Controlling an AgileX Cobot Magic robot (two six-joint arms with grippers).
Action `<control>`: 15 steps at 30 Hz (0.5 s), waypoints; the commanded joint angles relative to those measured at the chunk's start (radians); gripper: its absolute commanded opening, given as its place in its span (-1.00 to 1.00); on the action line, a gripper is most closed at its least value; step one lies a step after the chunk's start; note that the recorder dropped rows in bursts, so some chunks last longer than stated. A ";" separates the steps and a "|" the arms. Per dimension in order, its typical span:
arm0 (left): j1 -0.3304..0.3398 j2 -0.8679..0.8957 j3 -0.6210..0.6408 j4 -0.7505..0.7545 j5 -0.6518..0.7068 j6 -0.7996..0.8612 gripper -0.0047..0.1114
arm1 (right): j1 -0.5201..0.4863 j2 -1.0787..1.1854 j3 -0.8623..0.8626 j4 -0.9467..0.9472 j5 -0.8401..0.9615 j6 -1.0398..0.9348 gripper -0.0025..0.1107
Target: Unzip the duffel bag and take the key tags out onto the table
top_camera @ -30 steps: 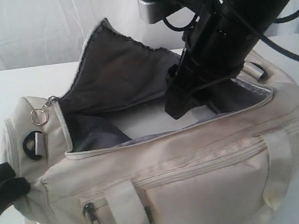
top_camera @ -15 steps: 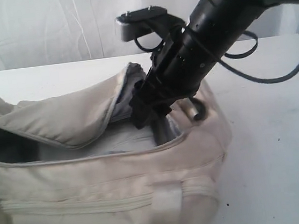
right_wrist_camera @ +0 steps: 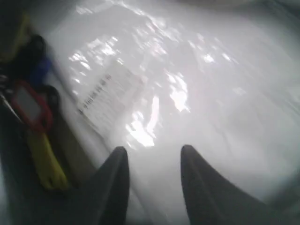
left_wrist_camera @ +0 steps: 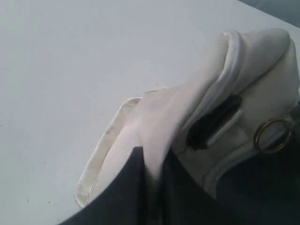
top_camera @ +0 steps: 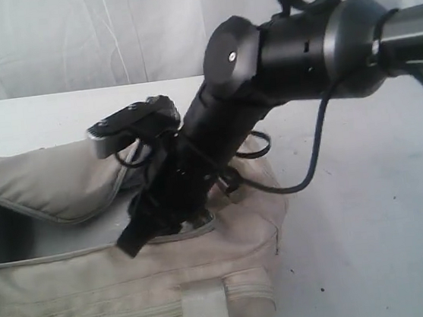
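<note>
Both fingers [right_wrist_camera: 115, 180] of the right gripper [right_wrist_camera: 153, 151] gape inside the unzipped duffel bag [top_camera: 97, 294]; key tags [right_wrist_camera: 31, 107] lie frame-left, still to be grasped. Can't tell the left gripper [left_wrist_camera: 151, 192] state.

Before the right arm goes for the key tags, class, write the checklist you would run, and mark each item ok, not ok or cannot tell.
1. Bag unzipped: ok. The duffel bag gapes open and the right arm reaches inside.
2. Right gripper ready: ok. Fingers apart, nothing between them.
3. Key tags found: ok. They lie inside the bag beside a shiny plastic packet.
4. Gripper lined up on the tags: not ok. They sit off to one side of the fingers.
5. Left gripper holding the bag steady: cannot tell. Fabric hides the fingers.
</note>
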 commanded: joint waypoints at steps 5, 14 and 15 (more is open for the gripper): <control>0.003 -0.012 -0.013 -0.025 -0.026 0.053 -0.92 | 0.108 0.123 0.003 0.116 -0.387 -0.074 -0.55; 0.003 -0.012 -0.013 -0.032 -0.026 0.121 -0.92 | 0.111 0.187 -0.175 0.152 -0.913 -0.091 -0.55; 0.003 -0.012 -0.013 -0.032 -0.028 0.131 -0.92 | 0.103 0.221 -0.218 0.152 -1.005 -0.091 -0.55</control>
